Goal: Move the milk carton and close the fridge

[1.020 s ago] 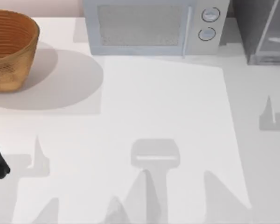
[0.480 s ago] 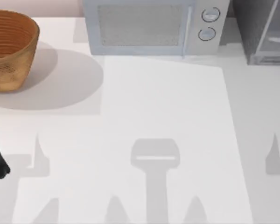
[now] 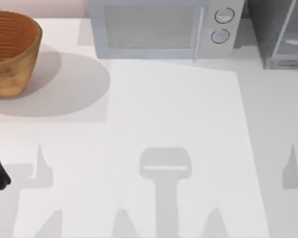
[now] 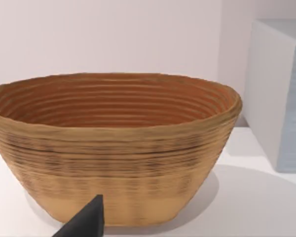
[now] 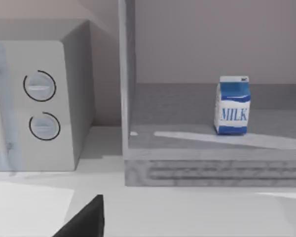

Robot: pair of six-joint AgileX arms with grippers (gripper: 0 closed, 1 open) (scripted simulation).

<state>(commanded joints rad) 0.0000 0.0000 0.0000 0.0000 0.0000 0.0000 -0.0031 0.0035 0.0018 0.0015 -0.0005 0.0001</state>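
The milk carton stands upright inside the fridge, on its grey floor, toward the front and apart from the walls. The fridge is open at the far right corner of the worktop, just beside the microwave. A basket sits at the far left. I judge the task not started: the carton must come out and the door must be shut. My right arm's end effector faces the fridge opening, well short of the carton; my left end effector is parked facing the basket. I cannot tell whether either end effector is apart or together.
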